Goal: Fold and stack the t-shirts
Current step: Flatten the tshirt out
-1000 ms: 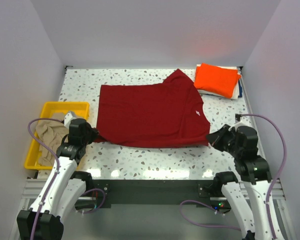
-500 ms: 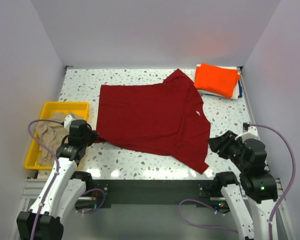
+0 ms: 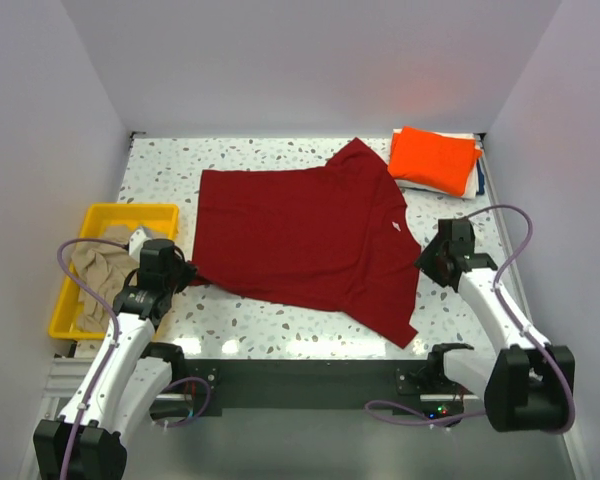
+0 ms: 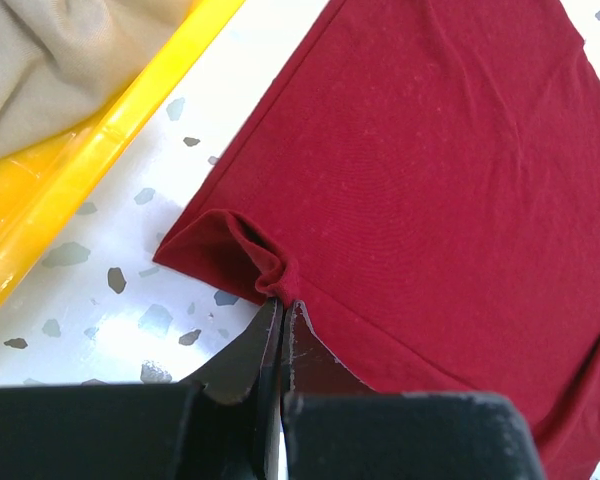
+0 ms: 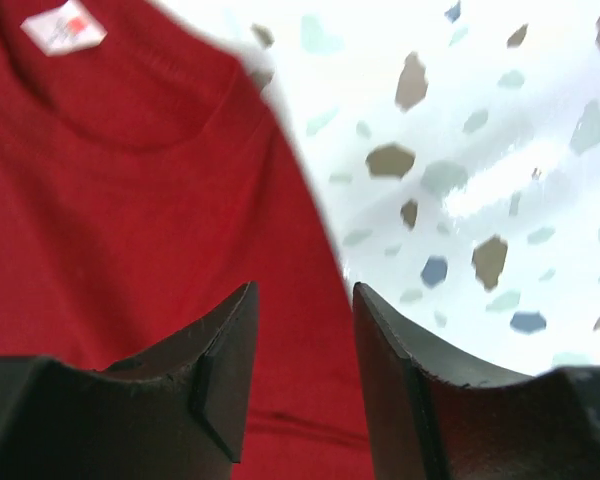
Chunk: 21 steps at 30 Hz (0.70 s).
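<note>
A dark red t-shirt (image 3: 300, 235) lies spread on the speckled table, its white neck label (image 5: 64, 27) near the right edge. My left gripper (image 4: 283, 300) is shut on a bunched bit of the shirt's near left hem. At the shirt's right edge, just below the collar, my right gripper (image 5: 302, 300) hovers open with nothing between its fingers. In the top view the left gripper (image 3: 185, 272) and right gripper (image 3: 427, 262) flank the shirt. A folded bright orange t-shirt (image 3: 435, 158) sits at the back right. A crumpled beige t-shirt (image 3: 98, 270) lies in the tray.
The yellow plastic tray (image 3: 130, 212) stands at the table's left edge, close to my left gripper, and shows in the left wrist view as the tray (image 4: 110, 130). Folded white and blue cloth (image 3: 473, 183) lies under the orange shirt. White walls enclose the table.
My right gripper opened and let go of the dark red shirt; that part now lies flat toward the near edge. The right arm then reached forward to the collar side. The left gripper kept its hold.
</note>
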{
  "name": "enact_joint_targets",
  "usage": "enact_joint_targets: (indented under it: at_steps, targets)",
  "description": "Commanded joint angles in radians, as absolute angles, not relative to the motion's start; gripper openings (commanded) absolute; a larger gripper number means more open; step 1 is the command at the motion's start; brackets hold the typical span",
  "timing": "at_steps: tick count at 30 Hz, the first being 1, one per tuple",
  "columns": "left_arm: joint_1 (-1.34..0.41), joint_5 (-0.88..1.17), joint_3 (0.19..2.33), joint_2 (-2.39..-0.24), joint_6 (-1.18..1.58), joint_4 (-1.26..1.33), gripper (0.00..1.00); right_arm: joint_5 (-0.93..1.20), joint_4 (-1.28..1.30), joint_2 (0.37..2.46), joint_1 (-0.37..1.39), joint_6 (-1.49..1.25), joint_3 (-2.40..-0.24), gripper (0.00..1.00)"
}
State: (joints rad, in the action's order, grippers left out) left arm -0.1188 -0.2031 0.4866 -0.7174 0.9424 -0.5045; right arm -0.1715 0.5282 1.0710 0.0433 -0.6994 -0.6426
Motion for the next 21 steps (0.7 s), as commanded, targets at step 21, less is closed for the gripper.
enact_joint_targets:
  at_steps: [21]
  targets:
    - [-0.123,-0.175,0.48,-0.707,0.945,-0.48,0.0,-0.106,0.078,1.465,-0.054,-0.733,-0.707,0.41]
